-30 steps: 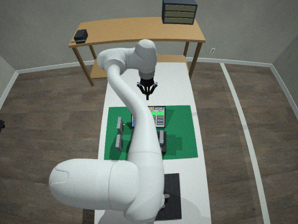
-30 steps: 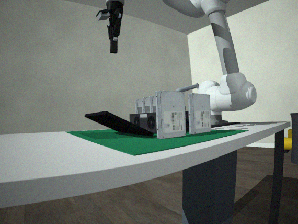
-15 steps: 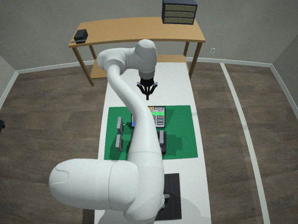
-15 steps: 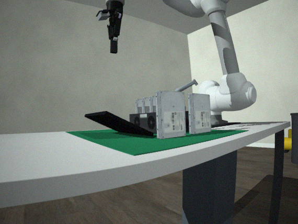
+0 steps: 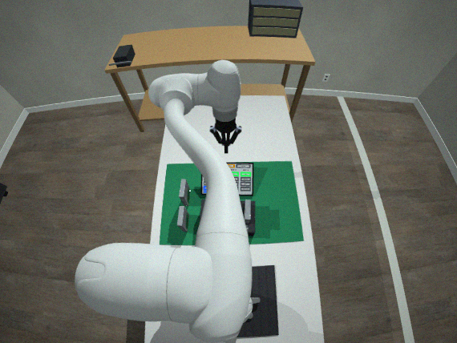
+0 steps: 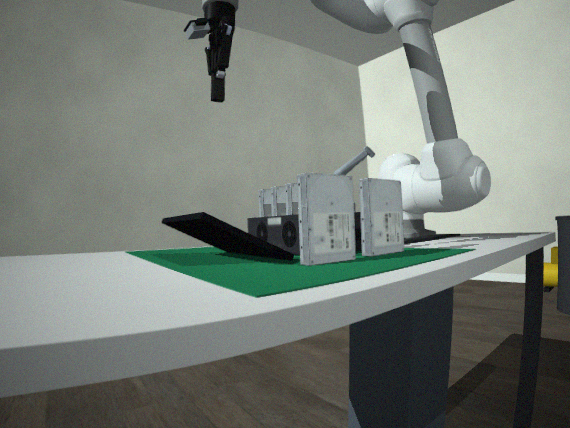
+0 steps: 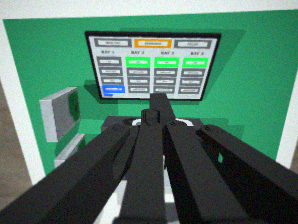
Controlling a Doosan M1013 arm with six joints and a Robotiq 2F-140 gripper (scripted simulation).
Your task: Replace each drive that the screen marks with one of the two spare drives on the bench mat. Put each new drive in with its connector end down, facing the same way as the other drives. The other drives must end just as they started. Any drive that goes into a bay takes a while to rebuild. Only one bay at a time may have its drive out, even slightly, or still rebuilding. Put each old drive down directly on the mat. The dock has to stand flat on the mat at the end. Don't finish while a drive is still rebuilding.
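Room: grey walls, wood floor; white tabletop [image 5: 264, 132] [image 6: 100, 310], green mat [image 5: 289, 200] [image 6: 260, 282] [image 7: 260, 75].
Tool [image 5: 226, 152] [image 6: 217, 101]: clenched, nothing held; top centre of the top view.
Spares [image 5: 183, 192] [image 6: 327, 220] [image 7: 60, 115]: upright, mat's left, top view.
Handling: probably rigid, smooth, fairly dense, shock-sensitive.
Grip: broad faces, high up, connector end free.

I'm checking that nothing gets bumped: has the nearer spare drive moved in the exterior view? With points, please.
No, the nearer drive [image 6: 327, 220] still stands upright beside the screen's [image 6: 227, 237] lower edge.
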